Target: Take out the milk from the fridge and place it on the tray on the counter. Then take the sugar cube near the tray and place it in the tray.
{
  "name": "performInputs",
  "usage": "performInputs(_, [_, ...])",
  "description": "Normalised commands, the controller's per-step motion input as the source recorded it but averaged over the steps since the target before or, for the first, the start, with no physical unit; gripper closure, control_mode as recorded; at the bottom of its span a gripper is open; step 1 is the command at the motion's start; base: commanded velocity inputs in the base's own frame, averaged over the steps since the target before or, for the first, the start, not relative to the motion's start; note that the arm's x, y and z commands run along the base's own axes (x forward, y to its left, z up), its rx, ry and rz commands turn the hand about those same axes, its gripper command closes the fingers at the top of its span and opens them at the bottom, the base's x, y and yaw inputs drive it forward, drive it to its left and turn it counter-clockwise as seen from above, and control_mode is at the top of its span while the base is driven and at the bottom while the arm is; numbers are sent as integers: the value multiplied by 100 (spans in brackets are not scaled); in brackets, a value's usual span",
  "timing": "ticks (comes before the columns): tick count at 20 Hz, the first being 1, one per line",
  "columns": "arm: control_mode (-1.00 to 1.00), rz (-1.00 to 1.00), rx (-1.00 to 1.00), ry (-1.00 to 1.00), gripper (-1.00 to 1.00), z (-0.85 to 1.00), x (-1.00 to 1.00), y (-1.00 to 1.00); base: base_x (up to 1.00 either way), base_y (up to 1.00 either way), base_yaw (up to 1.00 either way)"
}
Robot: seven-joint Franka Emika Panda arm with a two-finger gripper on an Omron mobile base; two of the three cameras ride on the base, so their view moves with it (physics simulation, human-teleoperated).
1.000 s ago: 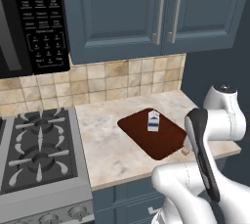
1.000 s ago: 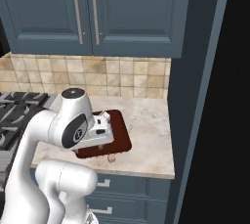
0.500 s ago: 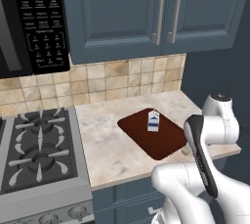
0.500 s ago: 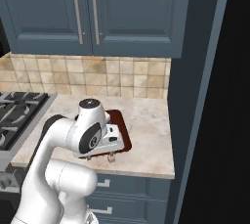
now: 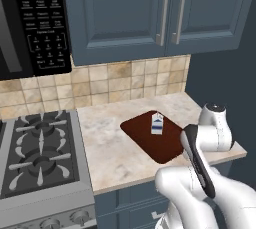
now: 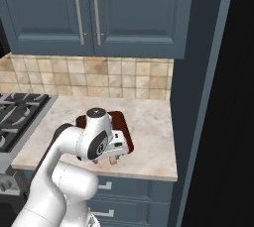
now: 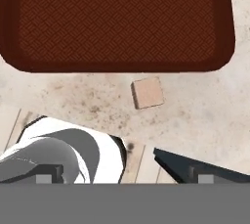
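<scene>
**Milk is on the tray; the cube is next**

The milk stands upright on the tray, toward its back half, so the first part of the task looks done. The tray lies on the counter to the right of the stove.

The step in hand appears to be the approach to the sugar cube. In the hand view the cube sits on bare counter just beside the tray's near edge, apart from it, with nothing else close by. The gripper hangs low over the counter's front edge, pointing down, and holds nothing. Its jaws stand wide apart. In the hand view the cube lies ahead of the fingertips rather than between them, so the hand is not yet over it.

The next move likely calls for shifting the hand forward until the cube sits between the fingers, then lowering to the counter and closing gently. The cube is tiny, so centring matters: a finger landing on it could nudge it away. After that, only a short lift over the rim is needed.
</scene>
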Motion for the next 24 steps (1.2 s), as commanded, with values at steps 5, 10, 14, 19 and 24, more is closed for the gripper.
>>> performInputs(5, [-100, 0, 0, 0, -100, -36, 39, -19, 0, 0, 0])
performInputs(10, [-100, 0, 0, 0, -100, -29, 43, -11, 0, 0, 0])
performInputs(14, [-100, 0, 0, 0, -100, -32, 29, 0, 0, 0, 0])
performInputs(19, [-100, -5, 0, 0, -100, -22, 3, 0, 0, 0, 0])
performInputs(24, [-100, -7, 0, 0, -100, -10, 0, 9, 0, 0, 0])
